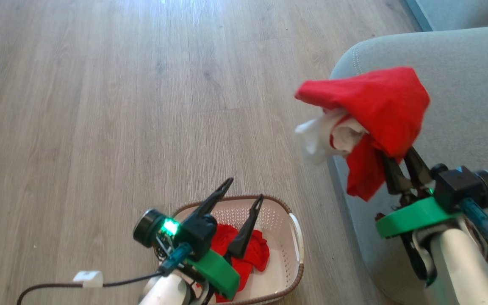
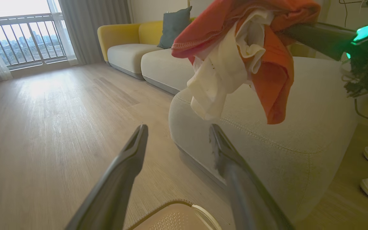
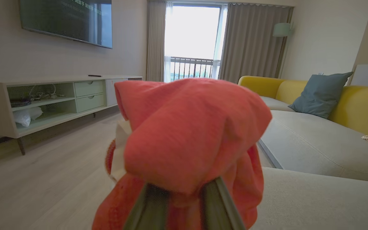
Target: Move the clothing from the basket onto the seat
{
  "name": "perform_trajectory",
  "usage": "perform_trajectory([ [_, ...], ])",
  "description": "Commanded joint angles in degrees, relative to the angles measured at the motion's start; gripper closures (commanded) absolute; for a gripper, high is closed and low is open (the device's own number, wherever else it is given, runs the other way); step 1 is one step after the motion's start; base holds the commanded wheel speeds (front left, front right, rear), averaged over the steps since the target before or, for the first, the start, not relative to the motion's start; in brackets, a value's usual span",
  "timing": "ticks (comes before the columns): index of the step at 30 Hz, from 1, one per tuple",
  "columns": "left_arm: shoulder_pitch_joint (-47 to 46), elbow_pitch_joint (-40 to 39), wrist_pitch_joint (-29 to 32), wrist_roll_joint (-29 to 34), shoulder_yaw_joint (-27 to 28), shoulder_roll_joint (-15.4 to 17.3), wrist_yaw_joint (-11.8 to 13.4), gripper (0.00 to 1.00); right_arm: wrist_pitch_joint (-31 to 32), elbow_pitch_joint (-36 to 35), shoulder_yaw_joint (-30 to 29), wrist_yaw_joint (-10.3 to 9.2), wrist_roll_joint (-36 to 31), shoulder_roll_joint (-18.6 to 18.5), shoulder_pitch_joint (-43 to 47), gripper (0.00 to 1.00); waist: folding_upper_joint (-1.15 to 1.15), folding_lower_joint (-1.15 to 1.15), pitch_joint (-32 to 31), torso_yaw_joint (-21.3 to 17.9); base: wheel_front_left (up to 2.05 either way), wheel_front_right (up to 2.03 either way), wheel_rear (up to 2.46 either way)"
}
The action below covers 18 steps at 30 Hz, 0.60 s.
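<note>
My right tool (image 1: 398, 163) grips a red-and-white garment (image 1: 375, 101) at the frame's right, over the edge of the grey seat (image 1: 460, 84). My left tool (image 1: 246, 188) gapes wide above the basket (image 1: 297, 237) at bottom centre, where another red garment (image 1: 252, 254) lies.

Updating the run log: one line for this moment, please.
right gripper: shut on red garment, held above seat edge | left gripper: open, above basket | second red garment: in basket

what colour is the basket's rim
The basket rim is brown with a woven look; head view shows it best.
</note>
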Motion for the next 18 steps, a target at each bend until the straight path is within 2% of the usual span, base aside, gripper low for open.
perform_trajectory([
  [1, -1.0, -0.9, -0.3, 0.8, 2.4, -0.1, -0.4, 0.00, -0.4, -1.1, -0.1, -0.01, 0.2, 0.0, -0.4, 1.00, 0.00, 0.00, 0.0, 0.1, 0.00, 0.00, 0.00],
  [9, 0.9, 2.9, -0.3, 1.3, 3.4, -0.1, -0.6, 0.00, -0.4, 1.2, -4.4, -0.01, 0.0, 0.9, 1.2, 1.00, 0.00, 0.00, 0.4, 0.1, 0.00, 0.00, 0.00],
  [18, 1.4, 4.7, -0.3, 2.1, 3.8, -0.1, -1.0, 0.00, -0.4, 1.5, -6.0, -0.01, -0.3, 1.6, 1.3, 1.00, 0.00, 0.00, 0.8, -0.5, 0.00, 0.00, 0.00],
])
